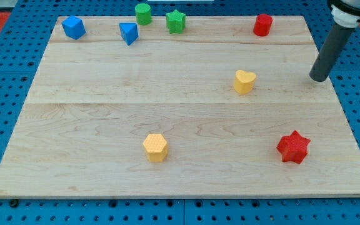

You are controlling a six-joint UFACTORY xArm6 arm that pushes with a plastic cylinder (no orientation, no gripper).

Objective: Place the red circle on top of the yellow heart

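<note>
The red circle (262, 25) stands near the view's top right edge of the wooden board (105, 100). The yellow heart (244, 81) lies below it, right of the board's middle. My tip (319, 79) rests on the board at the view's right, to the right of the yellow heart and below and right of the red circle. It touches no block.
A red star (293, 147) lies at the lower right. A yellow hexagon (155, 147) lies at the lower middle. Along the top are a blue block (73, 27), a second blue block (129, 32), a green cylinder (143, 13) and a green star (175, 21).
</note>
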